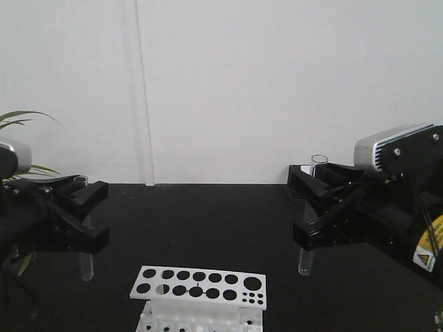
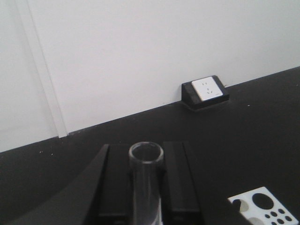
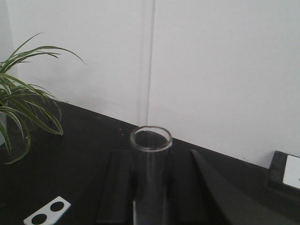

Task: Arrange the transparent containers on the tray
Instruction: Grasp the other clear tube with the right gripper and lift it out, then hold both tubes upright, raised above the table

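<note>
Both arms reach in high over the black table (image 1: 221,221) from opposite sides, wrists roughly level, fingers pointing at each other. The left gripper (image 1: 86,216) is clamped on the left test tube (image 1: 85,266), which stands upright with its round bottom hanging below the near finger, way over on the left near the plant (image 1: 21,121). Same deal on the right: the right gripper (image 1: 308,207) is squeezing the right test tube (image 1: 305,261), tilted a little, with its open rim poking up above the far finger. Neither bottom touches the table. Both tubes look clear right through. The white rack (image 1: 197,283) sits near the front, between the grippers and apart from both.
</note>
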Robot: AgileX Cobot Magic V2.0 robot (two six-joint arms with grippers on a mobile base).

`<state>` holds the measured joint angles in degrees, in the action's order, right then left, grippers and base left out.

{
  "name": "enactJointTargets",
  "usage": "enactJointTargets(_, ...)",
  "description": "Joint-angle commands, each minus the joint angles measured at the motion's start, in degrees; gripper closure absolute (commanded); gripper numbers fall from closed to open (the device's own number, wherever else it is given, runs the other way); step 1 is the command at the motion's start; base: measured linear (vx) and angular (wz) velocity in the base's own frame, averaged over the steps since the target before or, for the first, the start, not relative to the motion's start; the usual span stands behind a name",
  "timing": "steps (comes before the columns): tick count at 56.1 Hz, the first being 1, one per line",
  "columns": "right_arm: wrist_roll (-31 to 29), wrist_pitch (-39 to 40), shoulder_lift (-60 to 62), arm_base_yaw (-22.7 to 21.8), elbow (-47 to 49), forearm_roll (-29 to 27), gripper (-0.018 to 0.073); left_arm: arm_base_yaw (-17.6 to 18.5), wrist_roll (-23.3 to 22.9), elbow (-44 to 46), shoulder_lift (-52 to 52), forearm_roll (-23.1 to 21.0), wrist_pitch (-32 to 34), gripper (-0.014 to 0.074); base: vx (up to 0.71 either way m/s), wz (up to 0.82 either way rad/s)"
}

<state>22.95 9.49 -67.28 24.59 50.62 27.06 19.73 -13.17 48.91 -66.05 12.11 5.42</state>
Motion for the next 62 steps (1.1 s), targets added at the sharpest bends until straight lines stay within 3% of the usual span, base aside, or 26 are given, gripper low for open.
enactJointTargets(1, -0.04, 3.36, 2.06, 0.02, 1.77, -0.44, 0.0572, 0.29, -0.64, 0.38, 3.04, -0.58, 6.61, 0.0603, 0.00, 0.00)
enactJointTargets(62, -0.08, 3.09, 2.07, 0.02, 1.77, -0.44, 0.0572, 0.24, -0.64, 0.49, 2.93, -0.58, 5.93, 0.0603, 0.00, 0.00)
